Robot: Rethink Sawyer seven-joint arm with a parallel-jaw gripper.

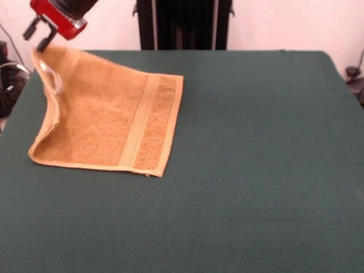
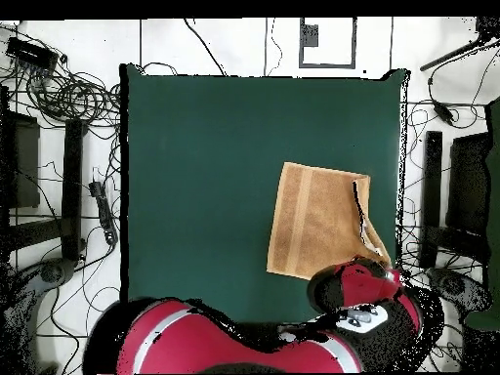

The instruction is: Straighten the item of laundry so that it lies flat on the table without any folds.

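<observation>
The orange-tan towel lies on the left part of the green table, with one pale woven band running near its right end. Its far left corner is lifted off the table, and the left edge hangs in a curved fold below it, with a small white label showing there. My gripper, red-headed with dark fingers, is at the top left and partly open at that raised corner. In the overhead view the towel lies near the table's right edge, and the red gripper head covers its lower right corner.
The black pedestal stands behind the table's far edge. Cables and dark equipment lie on the floor around the table. The towel's raised corner is close to the table's far left corner.
</observation>
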